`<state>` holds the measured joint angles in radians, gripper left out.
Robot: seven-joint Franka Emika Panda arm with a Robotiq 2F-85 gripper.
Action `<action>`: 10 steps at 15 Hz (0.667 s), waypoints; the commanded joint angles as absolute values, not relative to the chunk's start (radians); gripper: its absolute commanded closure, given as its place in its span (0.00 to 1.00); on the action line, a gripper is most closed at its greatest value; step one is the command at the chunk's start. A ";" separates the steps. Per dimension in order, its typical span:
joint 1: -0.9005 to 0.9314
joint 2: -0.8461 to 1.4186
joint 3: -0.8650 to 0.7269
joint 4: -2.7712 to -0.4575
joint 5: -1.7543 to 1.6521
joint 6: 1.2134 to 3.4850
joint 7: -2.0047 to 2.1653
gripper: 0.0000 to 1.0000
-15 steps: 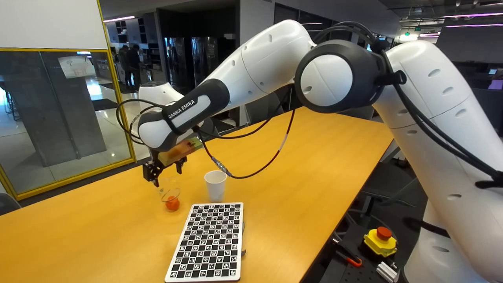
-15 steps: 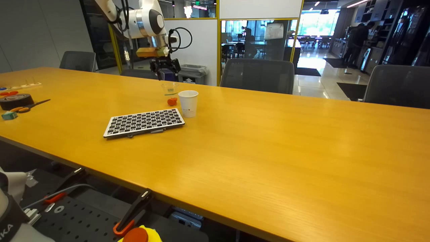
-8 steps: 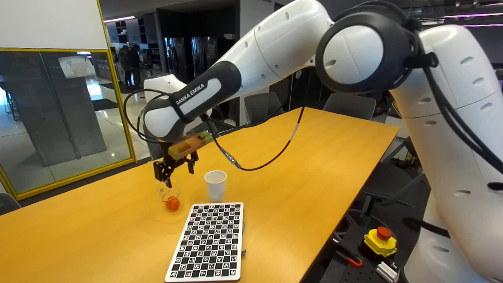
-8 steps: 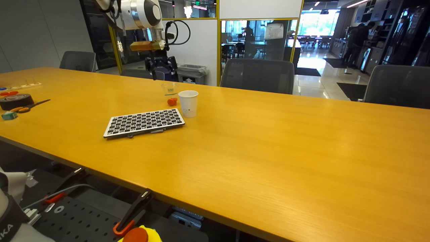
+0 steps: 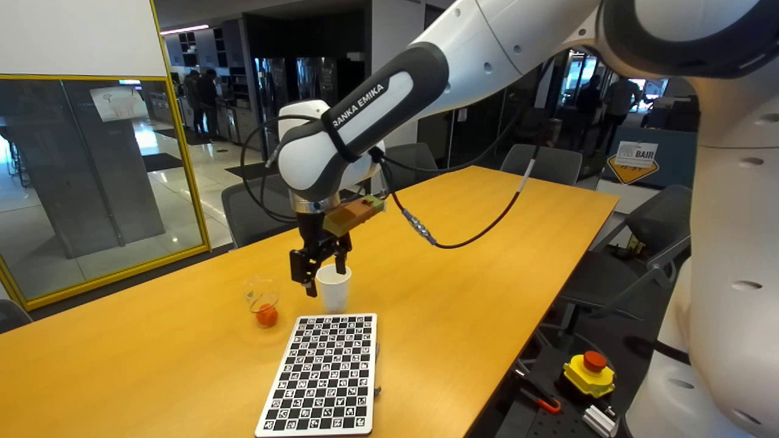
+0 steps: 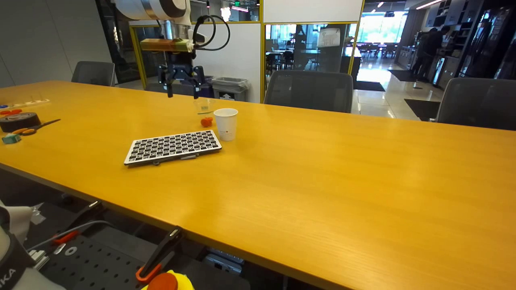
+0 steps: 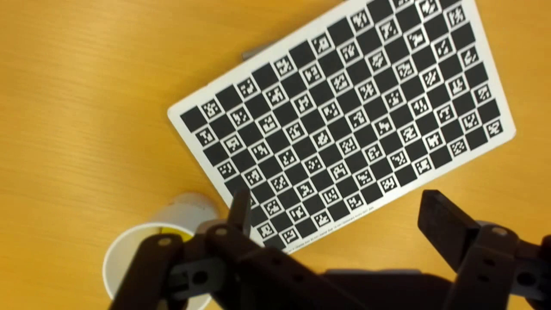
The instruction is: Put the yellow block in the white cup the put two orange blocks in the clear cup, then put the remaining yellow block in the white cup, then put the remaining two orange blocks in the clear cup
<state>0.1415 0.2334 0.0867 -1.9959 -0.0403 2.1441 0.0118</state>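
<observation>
Jaws apart, the black gripper (image 6: 183,96) is hovering near the tapered white paper cup (image 6: 227,125); rising before retreating is looking safest.

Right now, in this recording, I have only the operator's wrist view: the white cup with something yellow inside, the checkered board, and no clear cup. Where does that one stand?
Observer: In an exterior view, the clear cup stands to the picture-left of the white cup, with a gap between the two.
Operator: In my wrist view, part of the gripper covers some of the white cup. Is there contact?
Observer: No. In an exterior view, the gripper hangs apart from the white cup, both fingertips off to its left in the picture.
</observation>
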 commanded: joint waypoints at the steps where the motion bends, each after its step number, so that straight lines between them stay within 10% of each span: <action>1: 0.104 0.010 0.097 -2.247 0.018 2.177 -0.079 0.00; 10: 0.065 -0.469 0.004 -2.631 0.060 2.075 -0.141 0.00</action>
